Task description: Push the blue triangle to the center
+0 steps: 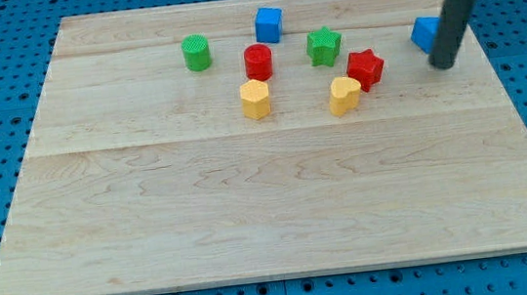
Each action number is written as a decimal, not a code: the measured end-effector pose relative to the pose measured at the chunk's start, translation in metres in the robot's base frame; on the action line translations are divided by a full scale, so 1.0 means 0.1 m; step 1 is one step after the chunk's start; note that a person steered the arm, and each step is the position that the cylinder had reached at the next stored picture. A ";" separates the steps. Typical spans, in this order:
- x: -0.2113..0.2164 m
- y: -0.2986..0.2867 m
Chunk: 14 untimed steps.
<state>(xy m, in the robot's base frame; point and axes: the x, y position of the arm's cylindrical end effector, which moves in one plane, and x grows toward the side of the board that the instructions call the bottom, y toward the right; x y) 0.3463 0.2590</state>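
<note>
Camera view: blue triangle (423, 33) sits far right on the wooden board (270, 206), partly hidden behind the dark rod, so its shape is prob. a triangle. My tip (443, 65) is moving fast just beside its near right edge, maybe touching; no jaws. Other blocks, ridged plastic: blue cube (269, 24), green cylinder (197, 52), red cylinder (257, 62), green star (324, 46), red star (365, 68), yellow hexagon (255, 99), yellow heart (343, 95).

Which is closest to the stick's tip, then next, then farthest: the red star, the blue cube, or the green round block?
Measured from my tip:
1. Red star, just to the view's left of it.
2. Blue cube, farther left, near the view's top.
3. Green cylinder, farthest left.
</note>
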 end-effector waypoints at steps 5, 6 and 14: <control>-0.19 -0.54; 0.02 -0.58; 0.67 -1.10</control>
<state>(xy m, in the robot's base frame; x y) 0.4133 0.1491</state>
